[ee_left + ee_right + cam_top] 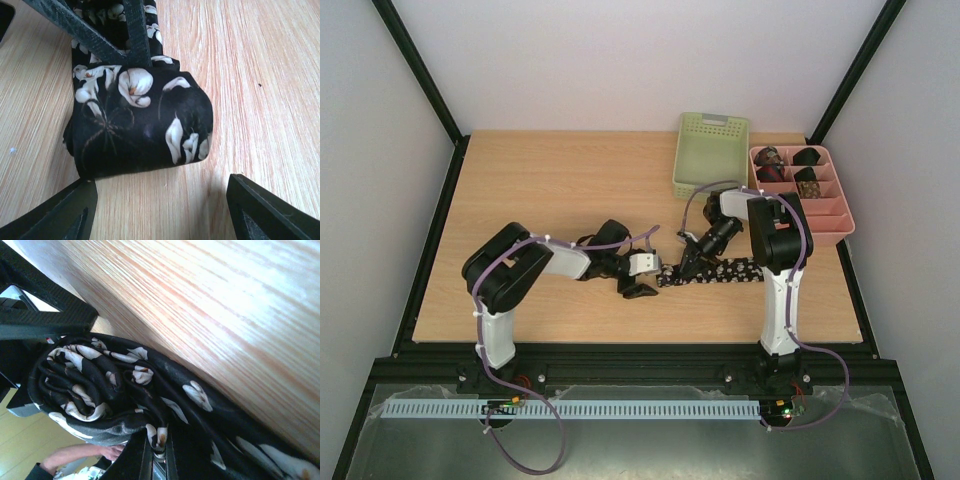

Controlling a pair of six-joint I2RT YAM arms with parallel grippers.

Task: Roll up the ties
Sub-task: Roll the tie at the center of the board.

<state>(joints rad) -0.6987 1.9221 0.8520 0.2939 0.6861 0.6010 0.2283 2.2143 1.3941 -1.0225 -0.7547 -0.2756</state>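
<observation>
The long black tie (720, 271) with pale flowers lies on the table in front of the right arm, its left end rolled into a loose bundle (140, 120). My right gripper (692, 262) is shut on the tie's fabric at the roll (159, 442), and its fingers (102, 37) press on the far side of the bundle. My left gripper (642, 285) is open, with its jaws set wide just short of the roll (162, 185) and not touching it. Small rolled ties (790, 165) in dark red, black and brown sit in a pink tray (830, 220).
A pale green basket (710, 152) stands at the back, left of the pink divided tray. The wooden table (550, 190) is framed by black rails. The left gripper's body (40, 315) sits close beside the roll in the right wrist view.
</observation>
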